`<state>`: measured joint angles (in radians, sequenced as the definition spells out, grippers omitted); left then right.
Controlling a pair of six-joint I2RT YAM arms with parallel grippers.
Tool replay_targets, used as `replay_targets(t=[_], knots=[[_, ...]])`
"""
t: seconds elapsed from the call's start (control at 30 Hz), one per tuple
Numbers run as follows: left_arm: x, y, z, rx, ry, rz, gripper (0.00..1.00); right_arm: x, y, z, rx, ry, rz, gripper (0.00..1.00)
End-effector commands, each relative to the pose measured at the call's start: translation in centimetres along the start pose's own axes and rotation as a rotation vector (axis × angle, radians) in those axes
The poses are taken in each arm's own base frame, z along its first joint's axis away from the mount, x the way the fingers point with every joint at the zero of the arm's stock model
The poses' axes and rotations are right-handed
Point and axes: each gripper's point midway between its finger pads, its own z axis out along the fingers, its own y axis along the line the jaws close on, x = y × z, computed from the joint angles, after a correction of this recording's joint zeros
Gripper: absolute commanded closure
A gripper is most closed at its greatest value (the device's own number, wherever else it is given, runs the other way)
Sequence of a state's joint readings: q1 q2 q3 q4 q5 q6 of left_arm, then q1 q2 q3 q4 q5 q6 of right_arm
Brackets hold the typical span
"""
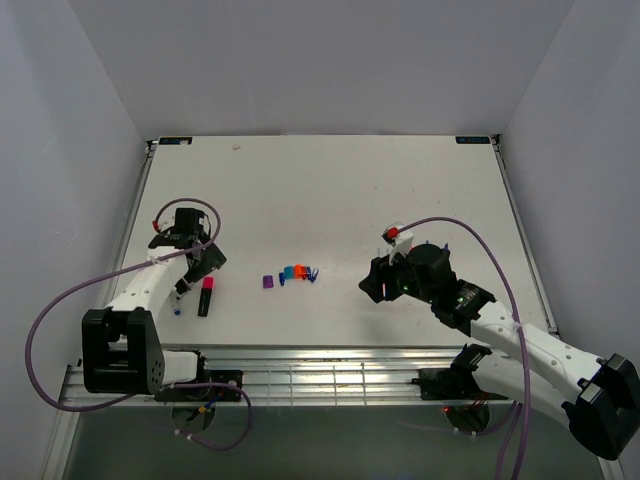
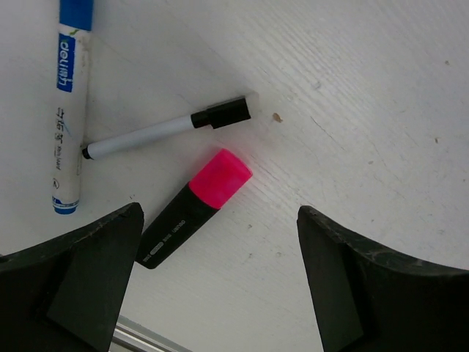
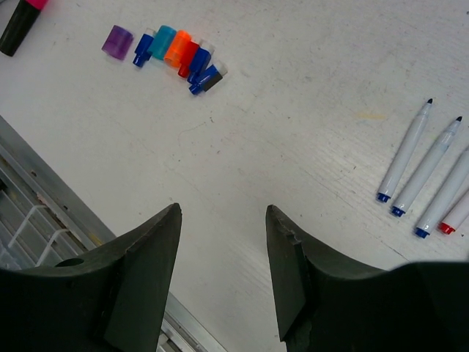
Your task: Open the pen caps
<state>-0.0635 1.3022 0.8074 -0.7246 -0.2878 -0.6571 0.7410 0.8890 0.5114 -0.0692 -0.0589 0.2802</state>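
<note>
Magenta cap (image 2: 221, 178) on its highlighter (image 2: 170, 236), centred beneath wide-spread left gripper (image 2: 220, 213)

Left pincer (image 2: 220, 220) hangs over the white counter (image 2: 352, 110), its dark fingers (image 2: 80, 271) spread wide with nothing gripped. Between them lies a black highlighter (image 2: 170, 233), its magenta cap (image 2: 221, 178) on. Just above it, a thin white pen (image 2: 139, 137) with a black end. A blue-and-white marker (image 2: 67, 110) lies at the left.

Bright, even overhead light, faint soft shadows, all views sharp.
</note>
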Motion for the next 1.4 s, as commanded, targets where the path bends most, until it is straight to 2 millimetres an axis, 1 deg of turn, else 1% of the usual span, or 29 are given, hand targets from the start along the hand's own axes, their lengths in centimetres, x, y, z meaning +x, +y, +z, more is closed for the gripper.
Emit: replay_targets(t=[0.0, 0.1, 0.17, 0.2, 0.3, 0.33, 0.37, 0.4, 0.43, 0.47, 0.6, 0.67, 0.9, 1.03, 1.07, 1.17, 1.33, 1.37], knots=[[0.0, 1.1, 0.0, -0.021, 0.017, -0.117, 0.04, -1.2, 0.1, 0.0, -0.001, -0.055, -0.025, 0.44], [-0.6, 1.5, -0.3, -0.029, -0.011, -0.149, 0.04, -1.1, -0.2, 0.0, 0.012, -0.051, -0.024, 0.44], [-1.3, 1.3, -0.5, -0.012, -0.045, -0.142, 0.04, -1.0, -0.3, 0.0, 0.017, -0.053, -0.025, 0.44], [-1.8, 0.8, -0.6, 0.02, -0.065, -0.121, 0.04, -0.8, -0.4, 0.1, 0.021, -0.048, -0.024, 0.44], [-1.1, -0.1, -0.5, 0.092, -0.054, -0.086, 0.04, -1.0, -0.4, 0.0, 0.025, -0.053, -0.024, 0.44], [-1.4, -0.6, -0.3, 0.125, -0.073, -0.073, 0.04, -0.9, -0.5, 0.0, 0.026, -0.052, -0.024, 0.44], [-0.6, -0.9, -0.2, 0.156, -0.055, -0.064, 0.04, -1.0, -0.5, 0.0, 0.03, -0.055, -0.024, 0.44], [-0.8, -0.5, 0.1, 0.163, -0.057, -0.089, 0.04, -1.0, -0.5, 0.0, 0.03, -0.058, -0.026, 0.44], [-0.8, -0.8, 0.1, 0.189, -0.063, -0.089, 0.04, -1.0, -0.6, 0.1, 0.032, -0.057, -0.025, 0.44], [-0.4, -0.7, 0.2, 0.195, -0.063, -0.093, 0.04, -1.0, -0.5, 0.1, 0.03, -0.056, -0.026, 0.44], [-0.2, 0.4, 0.7, 0.135, -0.075, -0.139, 0.04, -0.8, -0.7, 0.0, 0.036, -0.053, -0.025, 0.44], [0.5, 1.0, 1.2, 0.087, -0.04, -0.149, 0.04, -0.7, -0.7, 0.1, 0.035, -0.056, -0.024, 0.44], [1.3, 0.8, 1.7, 0.105, -0.022, -0.152, 0.04, -0.6, -0.8, 0.0, 0.038, -0.057, -0.024, 0.44], [2.3, -0.2, 2.2, 0.164, 0.013, -0.166, 0.05, -0.6, -0.8, 0.0, 0.038, -0.057, -0.024, 0.44], [2.7, -0.1, 2.4, 0.165, 0.023, -0.167, 0.06, -0.6, -0.8, 0.0, 0.038, -0.057, -0.024, 0.44], [3.1, -0.4, 2.4, 0.186, 0.03, -0.18, 0.07, -0.4, -0.9, 0.0, 0.041, -0.05, -0.021, 0.44], [4.0, -0.7, 2.2, 0.222, 0.053, -0.186, 0.11, 0.0, -0.9, -0.2, 0.041, -0.045, -0.015, 0.44], [4.1, -0.9, 2.1, 0.231, 0.061, -0.195, 0.12, -0.1, -1.4, -0.3, 0.07, -0.055, -0.012, 0.44]])
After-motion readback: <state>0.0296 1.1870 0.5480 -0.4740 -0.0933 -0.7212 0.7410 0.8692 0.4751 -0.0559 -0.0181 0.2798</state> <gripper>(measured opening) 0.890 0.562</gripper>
